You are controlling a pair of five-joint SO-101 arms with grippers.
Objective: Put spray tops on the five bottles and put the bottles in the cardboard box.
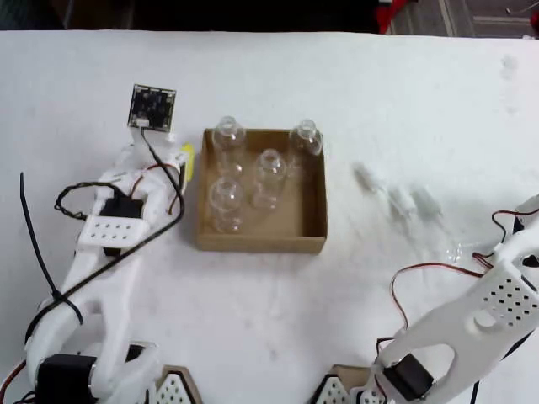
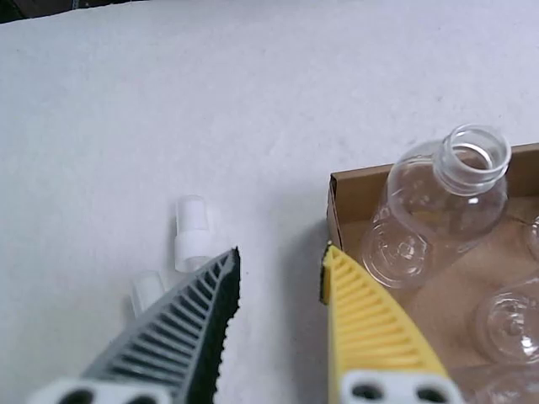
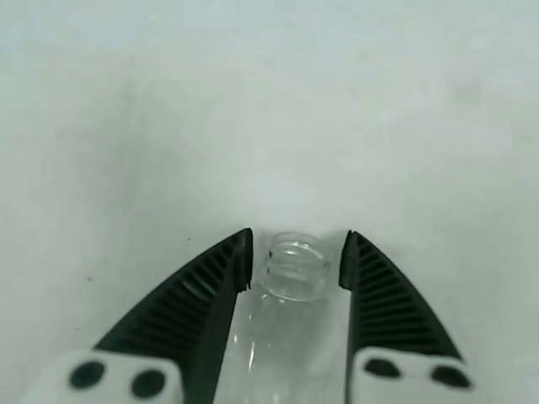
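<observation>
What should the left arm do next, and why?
Probably slide the left gripper sideways over the white spray top and lower onto it. Its jaws stand open and empty, the spray top sits on the table just past the grey finger, and the bottle in the cardboard box beside it has a bare neck.

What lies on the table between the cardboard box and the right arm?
Several loose spray tops lie there, beside the cardboard box, as the high view shows.

White arms point(image 1: 109, 252), blk servos point(image 1: 413, 377), red/blk cables point(image 1: 126, 250); left end effector point(image 2: 282, 257) grey+yellow, right end effector point(image 3: 297, 244) blk.
</observation>
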